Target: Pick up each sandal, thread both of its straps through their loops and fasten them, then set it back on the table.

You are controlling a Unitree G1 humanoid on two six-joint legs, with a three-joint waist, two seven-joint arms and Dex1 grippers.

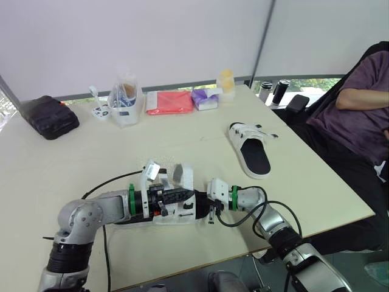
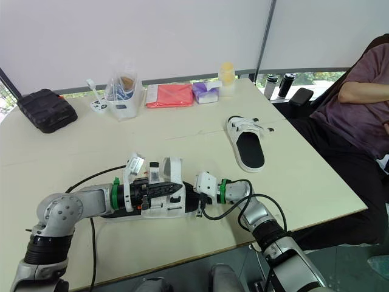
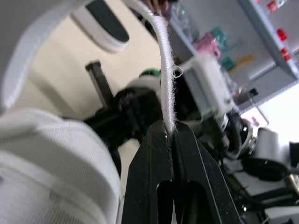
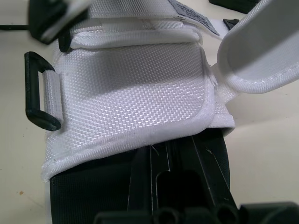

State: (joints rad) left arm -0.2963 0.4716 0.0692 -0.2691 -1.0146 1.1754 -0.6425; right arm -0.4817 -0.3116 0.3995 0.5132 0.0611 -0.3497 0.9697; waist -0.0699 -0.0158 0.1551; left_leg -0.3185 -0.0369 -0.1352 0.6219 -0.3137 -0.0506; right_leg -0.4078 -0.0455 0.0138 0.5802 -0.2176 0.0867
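Working the white mesh sandal with a black sole (image 1: 173,196) at the pale counter's (image 1: 91,158) near edge: my left jaws pinch its white strap (image 3: 164,70), right jaws clenched on its edge. I judge nothing fastened yet; the second white sandal (image 1: 250,151) waits.

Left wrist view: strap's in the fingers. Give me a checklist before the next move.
1. Left gripper grip on the strap: ok, both fingers are shut on the white webbing.
2. Strap through the black loop: not ok, the loop has no strap end through it.
3. Right gripper hold on the near sandal: cannot tell. Its fingers are together at the hem of the upper, but a pinch on it is not clear.
4. Strap free of snags: ok, it rises clear from the fingers.
5. Second sandal out of the way: ok, it lies apart on the table, on the robot's right.
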